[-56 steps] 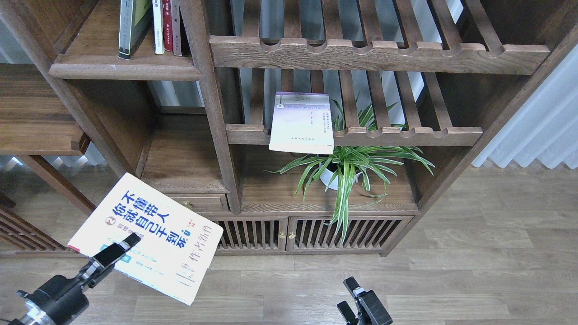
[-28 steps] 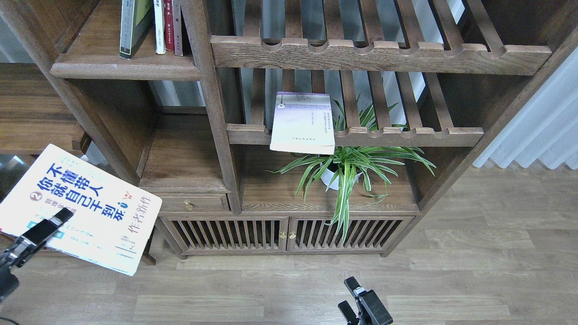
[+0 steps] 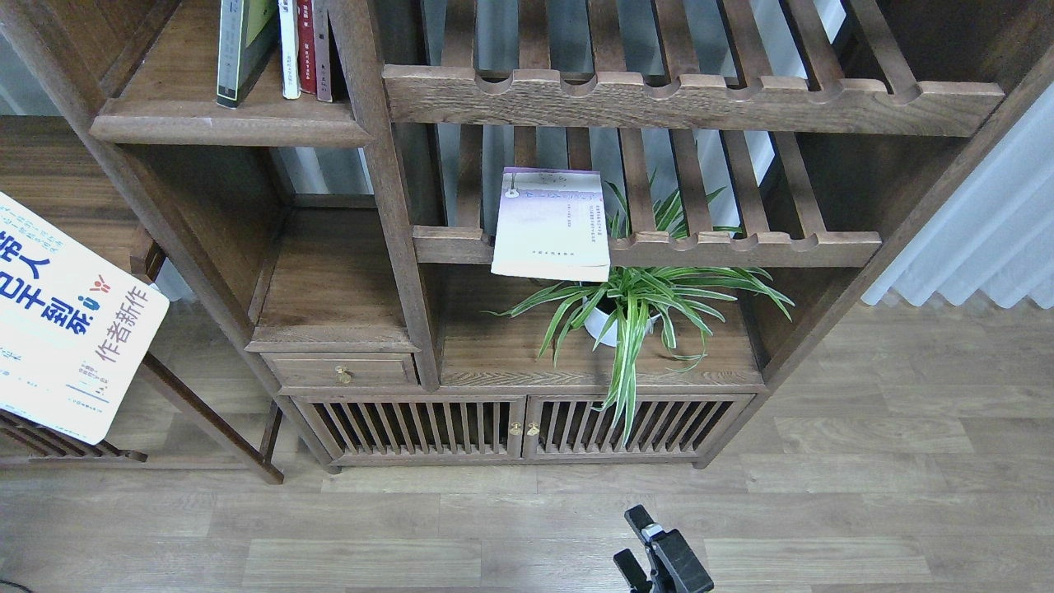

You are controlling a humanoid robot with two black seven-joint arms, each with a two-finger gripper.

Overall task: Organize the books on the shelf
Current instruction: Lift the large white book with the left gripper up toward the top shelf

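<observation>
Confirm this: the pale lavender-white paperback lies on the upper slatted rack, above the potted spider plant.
Not quite. The head view shows the pale lavender-white paperback lying on the lower slatted rack, overhanging its notched front rail. It is indeed above the potted spider plant.

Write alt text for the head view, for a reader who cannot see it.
A large white book with blue Chinese title is half out of view at the left edge, before a dark wooden bookcase. A pale lavender book lies on a slatted rack above a potted plant; the right gripper hangs low.
</observation>
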